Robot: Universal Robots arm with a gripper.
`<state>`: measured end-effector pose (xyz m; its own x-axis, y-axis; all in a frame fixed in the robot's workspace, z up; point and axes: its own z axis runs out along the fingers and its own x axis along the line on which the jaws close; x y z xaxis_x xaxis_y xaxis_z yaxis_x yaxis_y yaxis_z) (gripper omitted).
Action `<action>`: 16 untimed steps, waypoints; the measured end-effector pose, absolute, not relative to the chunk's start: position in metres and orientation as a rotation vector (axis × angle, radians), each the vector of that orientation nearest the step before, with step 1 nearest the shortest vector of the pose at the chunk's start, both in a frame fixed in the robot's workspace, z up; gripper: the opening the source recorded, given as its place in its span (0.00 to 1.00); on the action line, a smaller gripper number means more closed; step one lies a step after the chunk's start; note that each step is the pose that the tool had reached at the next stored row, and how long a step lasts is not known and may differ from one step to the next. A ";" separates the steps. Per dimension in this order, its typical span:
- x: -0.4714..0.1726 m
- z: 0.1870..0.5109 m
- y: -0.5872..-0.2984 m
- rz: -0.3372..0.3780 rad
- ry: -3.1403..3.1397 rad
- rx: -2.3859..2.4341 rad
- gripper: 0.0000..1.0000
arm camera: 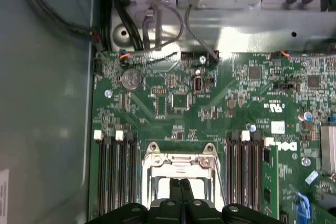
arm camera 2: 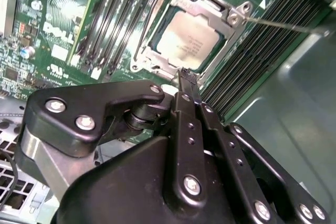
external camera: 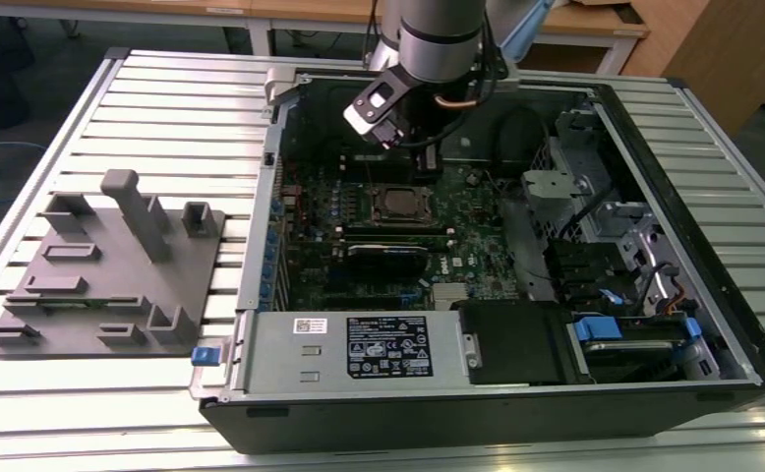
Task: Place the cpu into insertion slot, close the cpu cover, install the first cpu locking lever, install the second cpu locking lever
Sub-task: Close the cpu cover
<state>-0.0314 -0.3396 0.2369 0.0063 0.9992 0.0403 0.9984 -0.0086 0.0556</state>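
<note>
Progress: we see the cpu point(arm camera 2: 184, 38) in the insertion slot point(arm camera 2: 152, 65) at the motherboard point(arm camera 2: 63, 9) middle, cpu cover point(arm camera 2: 223, 38) down; one locking lever point(arm camera 2: 283, 24) looks unlatched. The gripper point(arm camera 2: 185, 73) hovers beside the slot, fingers together, empty

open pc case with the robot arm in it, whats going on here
A robot arm is working inside an open computer case. The cpu already sits in the insertion slot, and the cpu cover appears to lie down over it. The tool is shut, holds nothing, and its tips hang just over the slot's edge. One thin locking lever sticks out to the side of the slot, seemingly not latched yet.
</note>
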 end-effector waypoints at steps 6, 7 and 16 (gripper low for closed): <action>-0.034 0.237 -0.340 0.106 2.204 2.221 0.11; -0.034 0.237 -0.340 0.106 2.204 2.220 0.11; -0.035 0.237 -0.340 0.106 2.204 2.221 0.11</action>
